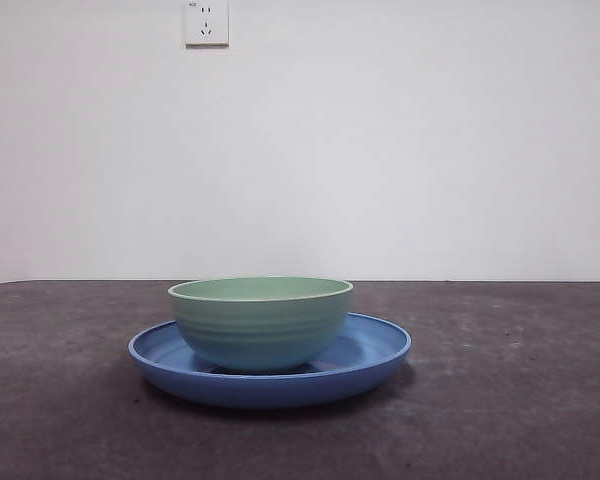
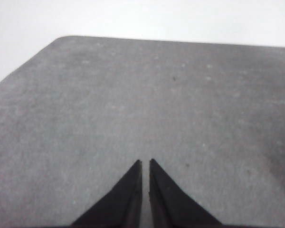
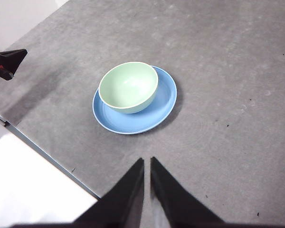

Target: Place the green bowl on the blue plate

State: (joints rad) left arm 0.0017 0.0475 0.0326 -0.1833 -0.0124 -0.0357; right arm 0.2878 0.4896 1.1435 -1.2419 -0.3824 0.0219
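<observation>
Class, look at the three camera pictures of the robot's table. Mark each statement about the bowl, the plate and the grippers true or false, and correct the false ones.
1. The bowl sits on the plate. True.
2. The bowl lies upside down. False: it stands upright, opening upward.
3. The right gripper holds the bowl. False: it is apart from it, fingers shut on nothing.
4. The left gripper is over bare table. True.
5. The bowl sits dead centre on the plate. False: it is off-centre, near one rim.

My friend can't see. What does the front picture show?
A green bowl sits upright inside a wider blue plate, off-centre toward one side, on a dark grey table. Behind is a white wall with a socket; no pincer shows.
</observation>
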